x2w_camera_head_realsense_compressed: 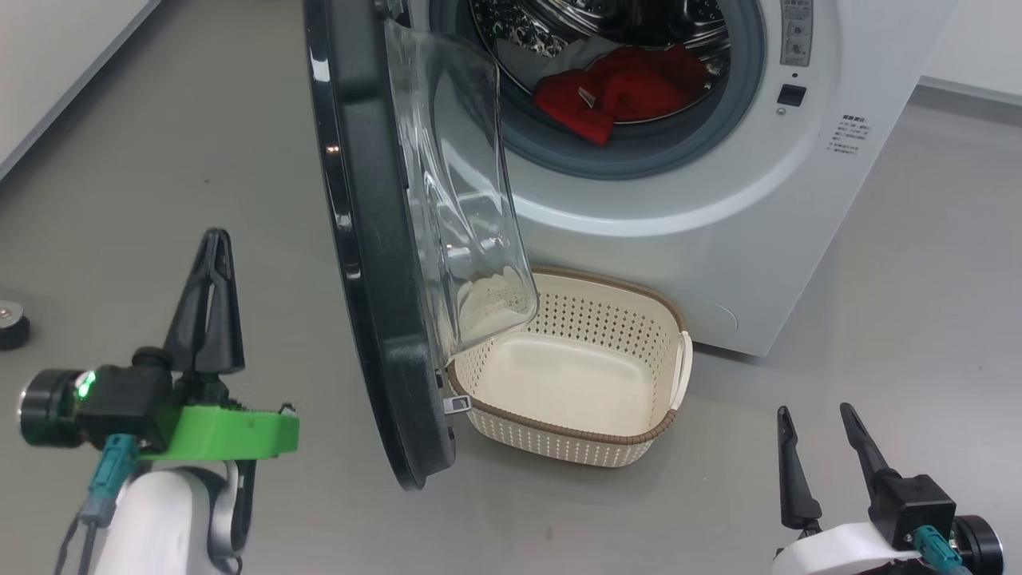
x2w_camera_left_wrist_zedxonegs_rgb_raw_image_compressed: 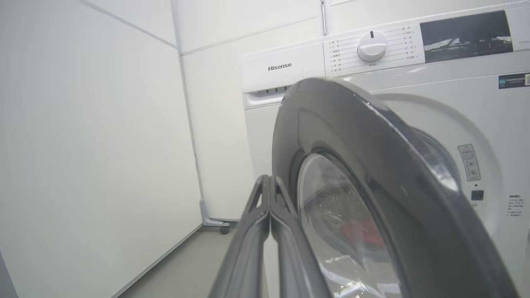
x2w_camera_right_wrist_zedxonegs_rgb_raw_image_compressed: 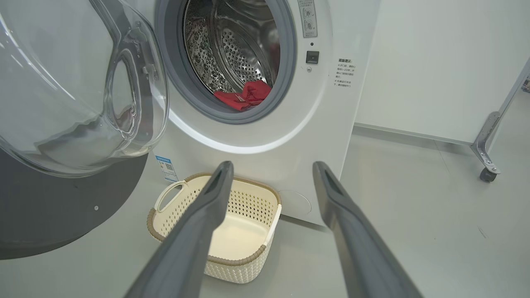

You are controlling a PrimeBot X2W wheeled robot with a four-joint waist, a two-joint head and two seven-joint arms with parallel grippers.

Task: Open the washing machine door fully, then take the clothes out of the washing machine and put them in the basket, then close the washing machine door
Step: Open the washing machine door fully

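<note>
washing machine door (x2w_camera_head_realsense_compressed: pixel 375 239) open, clothes (x2w_camera_head_realsense_compressed: pixel 631 92) inside

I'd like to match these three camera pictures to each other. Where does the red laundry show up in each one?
Head view: the clothes lie at the top, right of centre.
Left wrist view: the clothes are a red blur low and right of centre, behind the glass of the washing machine door.
Right wrist view: the clothes sit in the upper middle.
Shared landmark: the washing machine door, standing open.
</note>
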